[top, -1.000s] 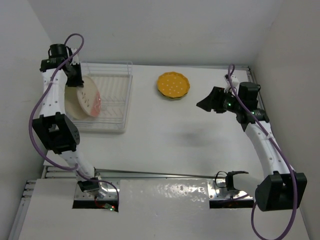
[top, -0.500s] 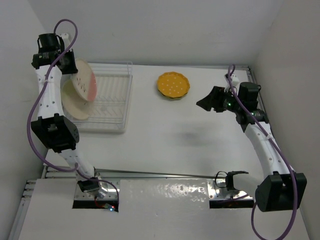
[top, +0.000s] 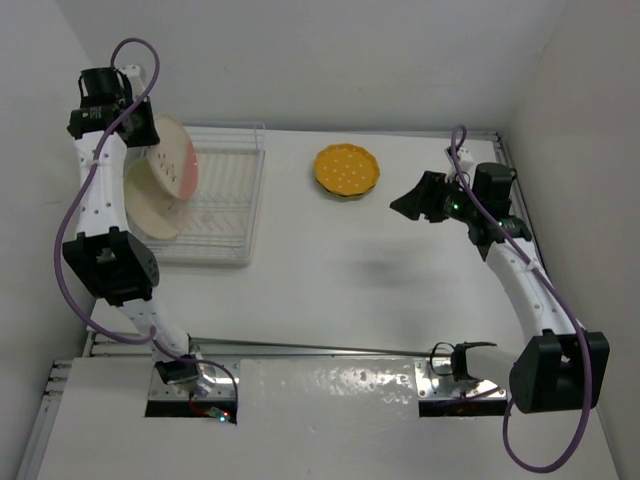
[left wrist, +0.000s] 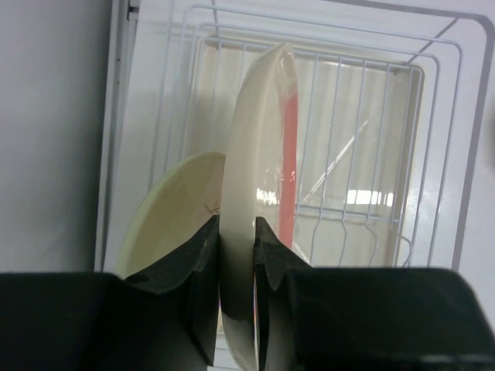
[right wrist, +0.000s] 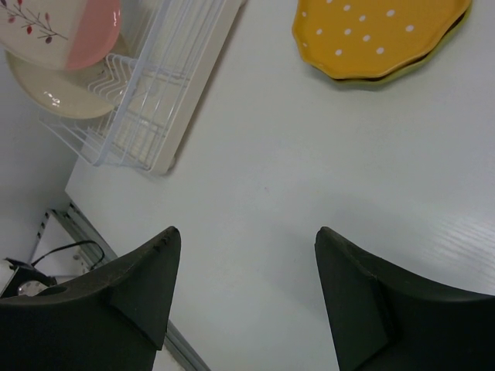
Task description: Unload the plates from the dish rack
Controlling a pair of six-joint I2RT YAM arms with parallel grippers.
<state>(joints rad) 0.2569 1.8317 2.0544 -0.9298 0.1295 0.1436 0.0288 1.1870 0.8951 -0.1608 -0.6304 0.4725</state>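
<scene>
White tabletop (top: 340,280) and pale walls frame both arms. Left gripper (left wrist: 237,232) is clamped on the rim of the cream-and-pink plate (left wrist: 259,185), holding it on edge above the rack (top: 235,205) at the table's far-left corner. Another cream plate (left wrist: 174,209) stands in the rack just beside it. Right gripper (right wrist: 244,286) hangs with fingers apart and nothing between them, near the right edge. The orange plate (top: 346,169) lies stacked on another near the far edge.

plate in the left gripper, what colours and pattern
Cream and pink plate with a small dark sprig motif; clearest in the right wrist view.
</scene>
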